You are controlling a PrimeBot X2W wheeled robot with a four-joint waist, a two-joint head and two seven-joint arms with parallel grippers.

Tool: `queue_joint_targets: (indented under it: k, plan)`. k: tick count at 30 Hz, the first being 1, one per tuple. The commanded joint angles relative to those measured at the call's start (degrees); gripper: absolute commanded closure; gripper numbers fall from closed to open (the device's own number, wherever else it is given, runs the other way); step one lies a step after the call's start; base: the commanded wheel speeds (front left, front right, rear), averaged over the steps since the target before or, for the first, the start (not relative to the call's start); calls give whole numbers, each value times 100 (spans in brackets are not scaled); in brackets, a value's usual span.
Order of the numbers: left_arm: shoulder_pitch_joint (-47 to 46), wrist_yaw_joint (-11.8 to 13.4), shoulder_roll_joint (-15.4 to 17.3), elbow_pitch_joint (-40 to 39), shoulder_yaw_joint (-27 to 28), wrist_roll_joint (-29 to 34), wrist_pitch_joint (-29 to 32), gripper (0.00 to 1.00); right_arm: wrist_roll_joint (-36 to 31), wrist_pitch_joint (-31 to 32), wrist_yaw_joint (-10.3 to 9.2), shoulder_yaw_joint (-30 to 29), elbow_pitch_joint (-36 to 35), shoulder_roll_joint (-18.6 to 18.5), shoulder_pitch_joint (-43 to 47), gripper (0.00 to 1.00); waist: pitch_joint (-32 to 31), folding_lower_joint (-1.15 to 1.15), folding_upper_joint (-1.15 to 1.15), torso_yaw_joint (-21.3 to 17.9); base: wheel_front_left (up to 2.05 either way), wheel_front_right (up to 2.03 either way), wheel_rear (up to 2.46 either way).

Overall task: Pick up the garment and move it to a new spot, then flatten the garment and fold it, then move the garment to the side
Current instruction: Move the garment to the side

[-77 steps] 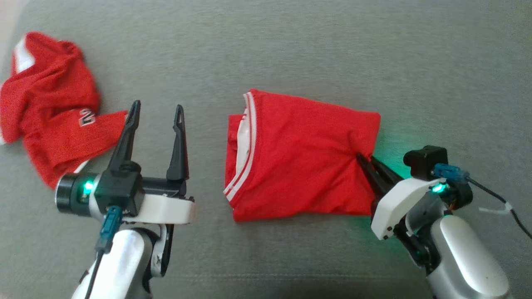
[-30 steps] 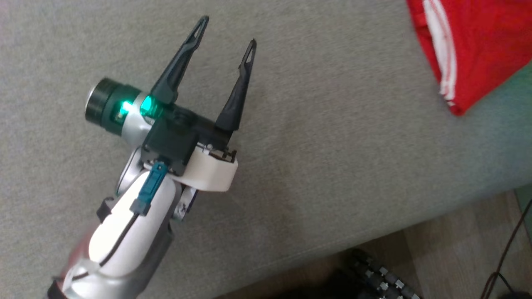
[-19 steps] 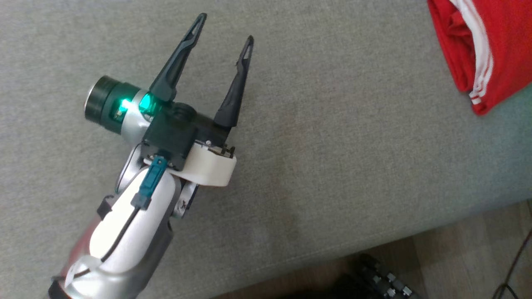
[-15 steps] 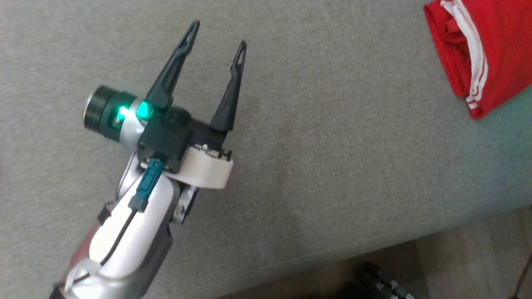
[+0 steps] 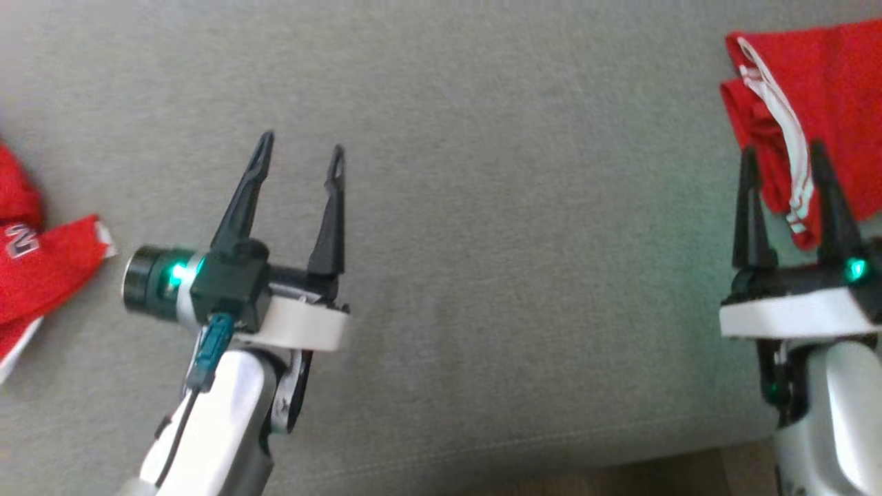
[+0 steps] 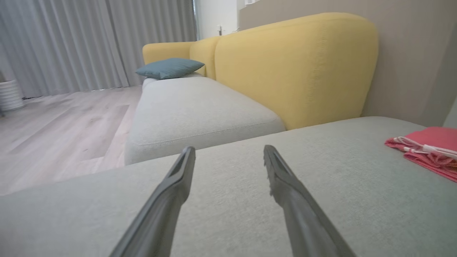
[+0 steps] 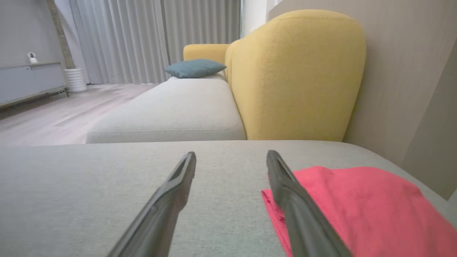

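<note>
Head view, one mark logged. The red cloth [image 5: 55, 265] at the left edge carries a white-outlined character [image 5: 15, 241]. It is blurred and close to the frame edge. It looks like a digit 2 lying on its side, but the reading is not certain. The folded garment [image 5: 841, 83] at the upper right has white trim stripes and no legible lettering. Nothing else can be read.

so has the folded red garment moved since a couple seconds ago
Yes, to the robot's right: the folded red garment now lies much farther from the crumpled red jersey than before.
</note>
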Motion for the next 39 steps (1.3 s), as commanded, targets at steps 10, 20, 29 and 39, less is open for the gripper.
queue_joint_targets:
  k: [10,20,29,39]
  plan:
    - [690,150,105,-6,683,-224,-28,0,-18,362,20,229,-788,224,836,0,-815,0,0,645,0,0,0]
    - [1329,25,222,157,898,-353,-28,0,78,652,20,255,-1075,275,1508,0,-1326,0,0,642,0,0,0]
    - [1649,-9,249,302,919,-404,-28,0,261,797,20,292,-1174,284,1782,0,-1631,0,0,597,0,0,0]
    - [1781,26,309,358,887,-421,-3,0,378,875,20,348,-1246,286,1932,0,-1777,0,0,578,0,0,0]
